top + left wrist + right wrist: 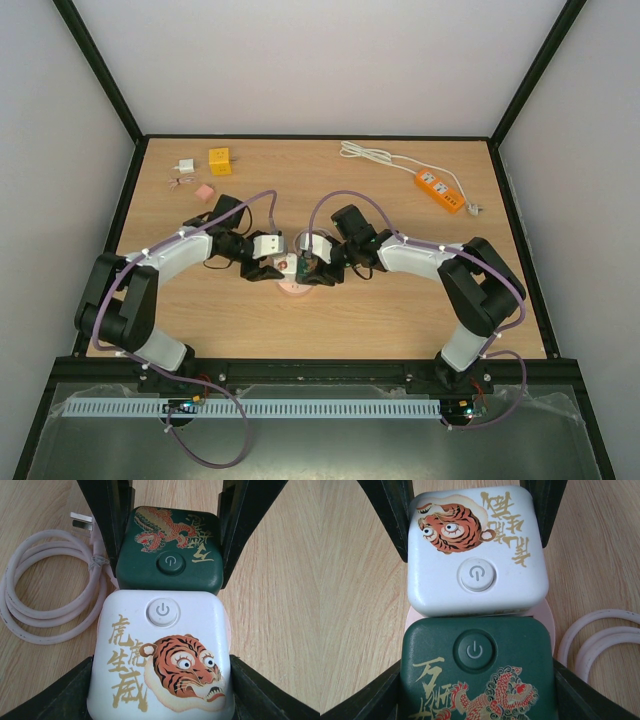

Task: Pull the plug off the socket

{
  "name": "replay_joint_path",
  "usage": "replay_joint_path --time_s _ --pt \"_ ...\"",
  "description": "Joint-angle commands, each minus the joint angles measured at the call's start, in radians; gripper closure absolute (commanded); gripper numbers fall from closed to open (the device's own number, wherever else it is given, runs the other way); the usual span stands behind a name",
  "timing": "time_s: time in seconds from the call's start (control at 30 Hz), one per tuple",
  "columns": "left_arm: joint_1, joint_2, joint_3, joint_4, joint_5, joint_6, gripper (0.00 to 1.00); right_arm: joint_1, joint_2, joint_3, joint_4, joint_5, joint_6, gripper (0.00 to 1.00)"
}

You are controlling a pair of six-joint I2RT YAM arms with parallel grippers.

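A white cube plug with a tiger picture (160,655) and a dark green cube plug with a dragon picture (170,550) sit side by side, touching, on a round pink socket (547,617). My left gripper (161,680) is shut on the sides of the white plug. My right gripper (477,690) is shut on the sides of the green plug (477,675), with the white plug (477,550) just beyond it. In the top view both grippers, left (268,262) and right (318,268), meet over the pink socket (292,289) at mid-table.
A coiled pale pink cable (50,605) lies beside the socket. At the back right lies an orange power strip (440,190) with a white cord (375,153). At the back left are a yellow cube (219,160), a small white adapter (185,166) and a pink piece (204,192).
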Motion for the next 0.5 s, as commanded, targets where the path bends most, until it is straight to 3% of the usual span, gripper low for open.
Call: replay_joint_path --time_s 0.0,0.27,0.47 --pt "-0.020 -0.019 0.085 0.010 0.299 -0.042 0.74 0.010 0.067 -0.010 -0.069 0.108 0.013 0.84" --pt "-0.056 -0.052 0.036 -0.018 0.226 0.163 0.74 0.010 0.083 0.006 -0.088 0.098 0.026 0.85" --pt "-0.059 -0.086 -0.009 0.026 0.234 0.150 0.76 0.010 0.083 0.007 -0.087 0.100 0.033 0.85"
